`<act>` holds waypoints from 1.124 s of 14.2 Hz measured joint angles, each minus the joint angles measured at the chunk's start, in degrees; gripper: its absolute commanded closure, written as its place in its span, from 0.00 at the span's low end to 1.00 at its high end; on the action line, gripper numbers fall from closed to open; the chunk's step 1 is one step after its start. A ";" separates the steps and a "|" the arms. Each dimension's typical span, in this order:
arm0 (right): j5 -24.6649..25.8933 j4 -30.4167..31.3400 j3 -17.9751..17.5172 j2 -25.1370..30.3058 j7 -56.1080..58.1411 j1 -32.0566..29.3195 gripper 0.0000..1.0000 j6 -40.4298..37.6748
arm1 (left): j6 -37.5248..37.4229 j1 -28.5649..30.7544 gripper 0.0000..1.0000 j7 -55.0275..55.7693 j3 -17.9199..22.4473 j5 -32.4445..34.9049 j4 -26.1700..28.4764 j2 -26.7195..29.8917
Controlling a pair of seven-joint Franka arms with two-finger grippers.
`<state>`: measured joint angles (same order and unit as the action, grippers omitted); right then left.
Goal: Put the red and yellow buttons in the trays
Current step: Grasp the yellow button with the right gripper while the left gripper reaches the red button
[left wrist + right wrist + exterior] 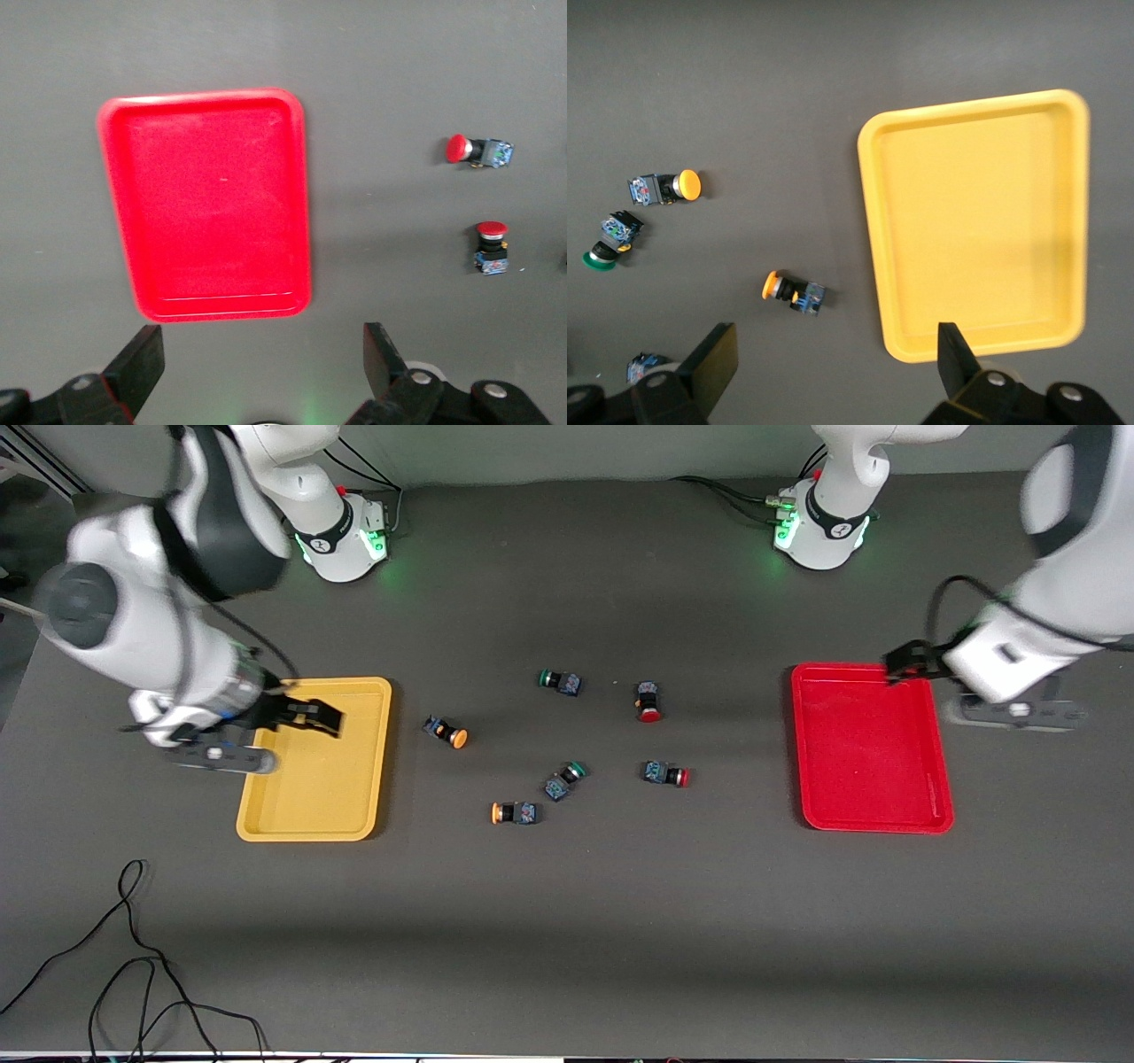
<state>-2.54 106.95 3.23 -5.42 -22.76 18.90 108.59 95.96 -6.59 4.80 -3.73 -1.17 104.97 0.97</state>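
On the dark tabletop (567, 921), the yellow tray (319, 815) and red tray (873, 748) lie empty at the two ends. Between them lie six switches: two yellow buttons (448, 732), (514, 812), two red buttons (648, 701), (666, 774) and two green buttons (560, 681), (565, 779). The right gripper (306, 716) hangs over the yellow tray and the left gripper (904, 662) over the red tray's corner, both with fingers spread wide, holding nothing.

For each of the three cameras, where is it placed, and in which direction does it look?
Front view: high across the table, facing both arms; left hand over the red tray, right hand over the yellow tray.
Left wrist view: looks down on the red tray; open fingers show.
Right wrist view: looks down on the yellow tray; open fingers show.
Each wrist view shares its tray with the front view.
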 measured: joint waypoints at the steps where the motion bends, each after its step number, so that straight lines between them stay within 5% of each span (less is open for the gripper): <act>1: 0.70 1.86 -0.06 -0.09 0.22 1.24 0.00 1.67 | 1.73 -1.05 0.00 2.97 -1.99 -0.47 2.25 0.45; 5: 2.61 4.31 -2.91 -1.60 6.13 3.93 0.00 3.05 | 7.51 -7.74 0.00 18.69 -8.97 -2.71 5.41 0.84; 9: 2.69 5.96 -4.52 -4.80 16.34 3.99 0.00 4.63 | 13.29 -16.39 0.00 31.87 -10.23 -2.83 6.22 0.28; 16: 2.72 21.51 -7.47 -6.58 23.10 3.95 0.00 27.02 | 26.30 -21.18 0.00 35.98 -10.14 -1.18 7.99 -11.21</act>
<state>0.18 128.45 -4.24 -12.00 0.34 22.85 135.61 122.26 -27.77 40.79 -13.87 -2.35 112.96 -10.23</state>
